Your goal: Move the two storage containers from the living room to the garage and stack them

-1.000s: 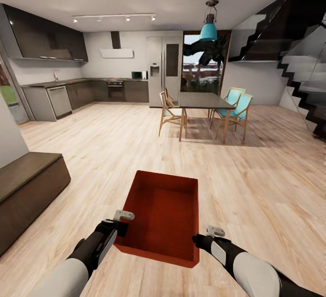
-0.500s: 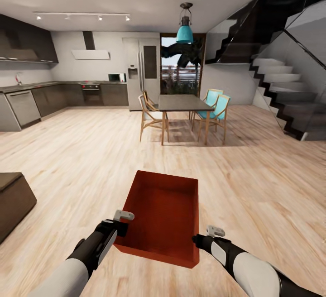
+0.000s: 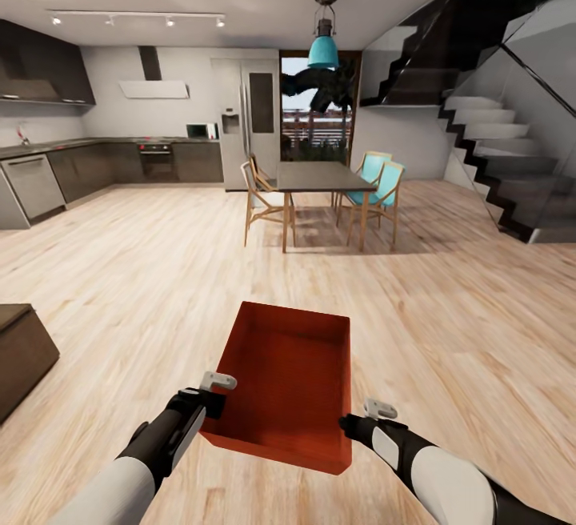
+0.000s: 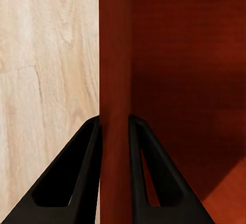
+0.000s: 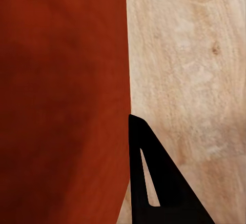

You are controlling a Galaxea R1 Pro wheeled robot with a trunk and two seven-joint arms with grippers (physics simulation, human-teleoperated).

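Note:
One orange-red storage container (image 3: pixel 288 373), open-topped and empty, hangs above the pale wood-plank floor just ahead of me, held between both arms. My left gripper (image 3: pixel 214 403) is shut on its left wall near the close corner. In the left wrist view both black fingers (image 4: pixel 77 183) pinch that thin red wall (image 4: pixel 115 80). My right gripper (image 3: pixel 348 425) grips the right wall at its near corner. The right wrist view has one black finger (image 5: pixel 154 183) outside the red wall (image 5: pixel 61 101); the other finger is hidden behind it.
A dining table (image 3: pixel 320 177) with wooden and teal chairs (image 3: pixel 384 189) stands ahead. A dark staircase (image 3: pixel 496 165) rises at right. Kitchen counters (image 3: pixel 96 165) and a fridge (image 3: pixel 252 121) line the back wall. A dark low cabinet (image 3: pixel 20 349) is near left.
The whole picture has shifted: the camera turned right, bringing the stairs in and sliding the kitchen and low cabinet leftward. The container and both grippers keep their hold and place.

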